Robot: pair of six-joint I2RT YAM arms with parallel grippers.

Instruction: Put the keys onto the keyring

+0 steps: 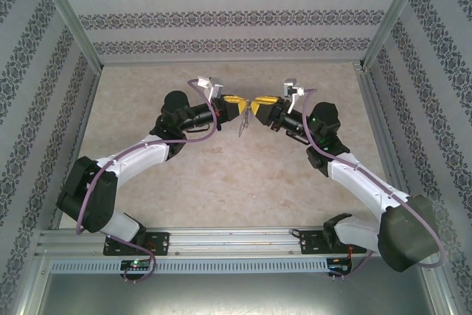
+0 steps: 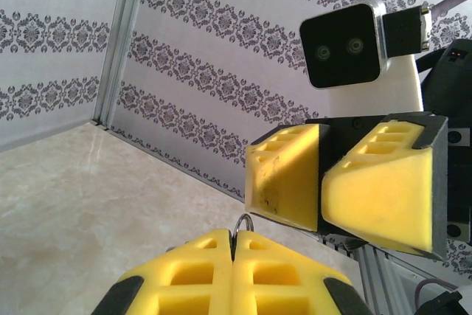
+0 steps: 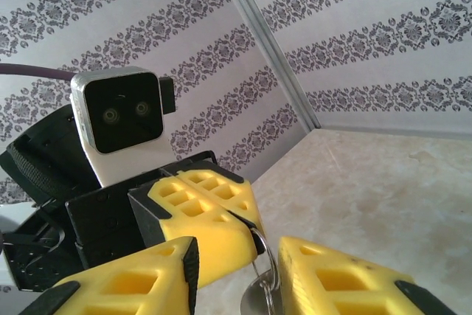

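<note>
Over mid-table, the left gripper (image 1: pixel 242 102) was clamped fully shut on the keyring (image 1: pixel 243 125) — a thin metal loop poked out between its yellow fingers (image 2: pixel 199 271), the rest dangling below. Just right, tip to tip, the right gripper (image 1: pixel 257 103) stood partly open — the ring hung in its gap; whether it touched, I could not tell

The left gripper (image 1: pixel 244 103) and right gripper (image 1: pixel 259 102) face each other tip to tip above the far half of the table (image 1: pixel 221 175). The keyring (image 1: pixel 243 123) hangs between them, nipped in the left gripper's tips.
</note>
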